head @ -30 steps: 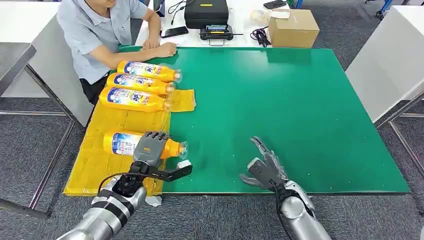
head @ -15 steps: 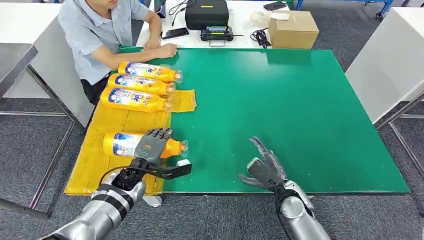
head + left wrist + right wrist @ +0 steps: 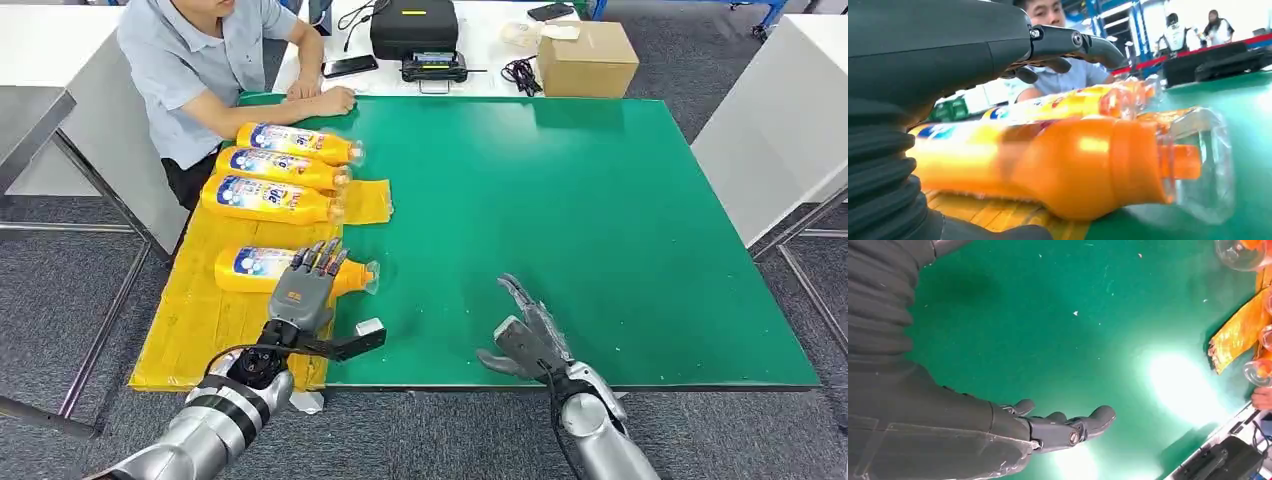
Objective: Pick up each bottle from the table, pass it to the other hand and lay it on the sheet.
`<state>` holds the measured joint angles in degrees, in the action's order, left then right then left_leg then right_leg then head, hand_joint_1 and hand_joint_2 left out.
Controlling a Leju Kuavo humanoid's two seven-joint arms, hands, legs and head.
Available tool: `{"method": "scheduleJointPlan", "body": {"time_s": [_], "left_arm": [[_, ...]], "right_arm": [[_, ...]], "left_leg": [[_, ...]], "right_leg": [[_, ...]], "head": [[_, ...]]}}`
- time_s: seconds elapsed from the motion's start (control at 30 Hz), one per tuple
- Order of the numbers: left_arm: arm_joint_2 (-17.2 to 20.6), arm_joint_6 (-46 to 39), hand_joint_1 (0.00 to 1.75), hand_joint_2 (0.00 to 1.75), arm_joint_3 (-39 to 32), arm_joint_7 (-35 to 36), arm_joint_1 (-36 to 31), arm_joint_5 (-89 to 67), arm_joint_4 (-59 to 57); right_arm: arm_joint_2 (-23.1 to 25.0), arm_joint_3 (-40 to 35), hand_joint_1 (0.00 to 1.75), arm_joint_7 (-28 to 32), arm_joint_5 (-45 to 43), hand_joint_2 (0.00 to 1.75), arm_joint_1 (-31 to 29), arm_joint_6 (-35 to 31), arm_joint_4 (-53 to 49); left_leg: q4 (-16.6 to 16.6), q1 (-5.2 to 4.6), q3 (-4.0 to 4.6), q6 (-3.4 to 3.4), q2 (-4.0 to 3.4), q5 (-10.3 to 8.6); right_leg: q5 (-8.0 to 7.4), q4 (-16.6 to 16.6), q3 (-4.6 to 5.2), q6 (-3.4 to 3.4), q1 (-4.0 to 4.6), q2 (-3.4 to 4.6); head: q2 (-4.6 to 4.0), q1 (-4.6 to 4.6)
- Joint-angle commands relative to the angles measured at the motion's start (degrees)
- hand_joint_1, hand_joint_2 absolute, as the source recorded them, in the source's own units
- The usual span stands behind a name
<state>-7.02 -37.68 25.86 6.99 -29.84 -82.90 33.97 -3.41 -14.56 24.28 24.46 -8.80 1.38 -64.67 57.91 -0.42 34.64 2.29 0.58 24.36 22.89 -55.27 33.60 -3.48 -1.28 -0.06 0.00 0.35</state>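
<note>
Lying on its side across the near part of the yellow sheet (image 3: 200, 320), with its clear cap (image 3: 371, 275) poking out over the green table (image 3: 600, 230): the orange bottle (image 3: 250, 268) nearest the robot. Hovered over that bottle's neck end, the left hand (image 3: 303, 290), fingers (image 3: 318, 258) stretched forward and apart above it, thumb (image 3: 352, 343) held low beneath the palm, nothing gripped; in the left wrist view, a clear gap between fingers and bottle (image 3: 1058, 165). Lay side by side farther back on the same sheet, caps toward the table's middle, three more orange bottles (image 3: 270, 198), just beside a seated person's forearm (image 3: 270, 108). Rested low near the table's front edge, well apart from every bottle, the right hand (image 3: 525, 335), palm bare, fingers spread and slightly curled, holding nothing. Sat beyond the far edge on a white surface, a cardboard box (image 3: 586, 58) and a black case (image 3: 413, 27).
</note>
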Motion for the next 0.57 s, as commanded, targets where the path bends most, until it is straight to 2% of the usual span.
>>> {"method": "scheduleJointPlan", "body": {"time_s": [0.03,0.3,0.33,0.4,0.43,0.47,0.5,0.53,0.57], "left_arm": [[0.0,-2.3,0.00,1.75,0.9,-2.0,3.1,-0.2,2.8],[0.0,-2.3,0.00,1.75,0.9,-3.0,4.0,0.2,5.5],[0.1,-2.3,0.00,1.75,-0.1,-5.0,7.8,-0.6,13.4],[-0.8,-2.3,0.00,1.75,-0.9,-9.4,12.3,1.7,22.1],[-2.0,-2.3,0.00,1.75,-1.4,-13.5,14.7,4.2,26.4],[-3.2,-2.3,0.00,1.75,-1.9,-17.4,16.2,9.2,28.2],[-4.3,-2.3,0.00,1.75,-1.3,-22.2,17.4,19.2,29.6],[-5.3,-1.6,0.00,1.75,0.2,-27.1,19.2,31.7,32.4],[-5.0,1.1,0.00,1.75,2.7,-28.2,20.2,38.2,34.6]], "right_arm": [[-0.8,-1.1,0.00,0.2,-0.4,1.75,-0.7,-0.4,2.8],[-0.7,-0.9,0.00,0.1,-0.5,1.75,-0.4,-0.6,2.4],[-0.7,-0.4,0.00,0.0,-0.6,1.75,0.8,-1.1,1.6],[-0.3,0.9,0.00,0.0,-1.8,1.75,2.7,-1.4,0.4],[0.3,2.1,0.00,3.4,-4.6,1.75,4.2,-0.5,-1.3],[1.4,3.4,0.00,5.7,-8.3,1.75,5.6,2.5,-3.2],[2.4,4.8,0.00,5.6,-14.2,1.75,7.0,7.3,-5.2],[3.0,5.8,0.00,5.2,-17.9,1.75,9.6,9.2,-8.6],[3.5,6.4,0.00,4.9,-18.8,1.75,11.4,8.7,-10.8]], "left_leg": [[0.0,0.05,-0.17,-0.11,-0.14,0.11],[0.0,0.07,0.12,-0.11,-0.09,0.08],[0.0,0.08,0.05,-0.14,-0.10,0.11],[0.0,0.04,0.15,-0.08,-0.05,0.07],[0.0,0.07,0.06,-0.12,-0.05,0.13],[0.0,0.08,0.05,-0.11,-0.03,0.16],[0.0,0.06,0.03,-0.11,0.04,0.19],[0.0,0.05,0.10,-0.09,0.08,0.16],[0.0,0.02,0.13,-0.08,0.07,0.16]], "right_leg": [[0.06,0.1,-0.14,0.13,0.06,0.09],[0.04,0.0,0.16,0.13,0.08,0.05],[0.08,0.0,0.09,0.18,0.10,0.04],[0.05,0.0,0.19,0.09,0.05,0.01],[0.11,0.0,0.10,0.14,0.08,0.00],[0.14,0.0,0.08,0.14,0.09,-0.03],[0.20,0.0,0.04,0.13,0.07,-0.10],[0.17,0.0,0.10,0.11,0.06,-0.12],[0.18,0.0,0.13,0.09,0.03,-0.11]], "head": [[0.00,-0.02],[0.00,-0.02],[0.00,0.00],[0.00,-0.02],[0.00,-0.02],[0.00,-0.04],[0.00,0.00],[0.00,0.00],[0.00,-0.02]]}}
